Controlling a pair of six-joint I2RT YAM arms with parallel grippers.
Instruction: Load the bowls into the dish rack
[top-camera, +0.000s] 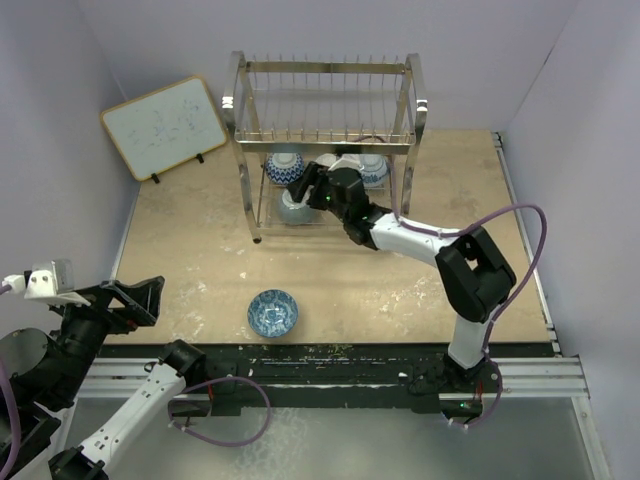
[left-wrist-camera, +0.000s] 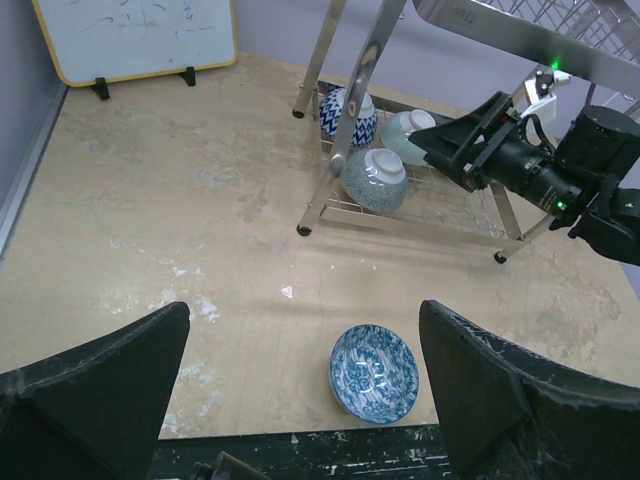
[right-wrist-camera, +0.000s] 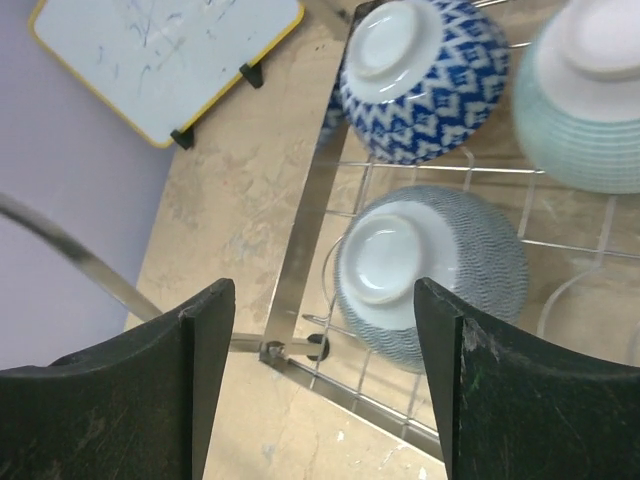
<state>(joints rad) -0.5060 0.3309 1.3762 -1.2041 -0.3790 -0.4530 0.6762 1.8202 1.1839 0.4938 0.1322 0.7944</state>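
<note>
The silver wire dish rack (top-camera: 325, 68) stands at the back middle. On its lower tier lie upturned bowls: a blue zigzag bowl (right-wrist-camera: 420, 75), a mint green bowl (right-wrist-camera: 590, 100) and a grey-blue wavy bowl (right-wrist-camera: 440, 270). Another bowl (top-camera: 374, 170) there is partly hidden by my right arm. A blue-patterned bowl (top-camera: 273, 313) sits upright on the table near the front edge, also in the left wrist view (left-wrist-camera: 374, 372). My right gripper (top-camera: 308, 188) is open and empty just in front of the grey-blue bowl (top-camera: 296, 207). My left gripper (top-camera: 140, 298) is open and empty, left of the table bowl.
A wood-framed whiteboard (top-camera: 165, 125) leans at the back left. The rack's front left leg (right-wrist-camera: 305, 230) lies to the left of the bowls. Purple walls close in on three sides.
</note>
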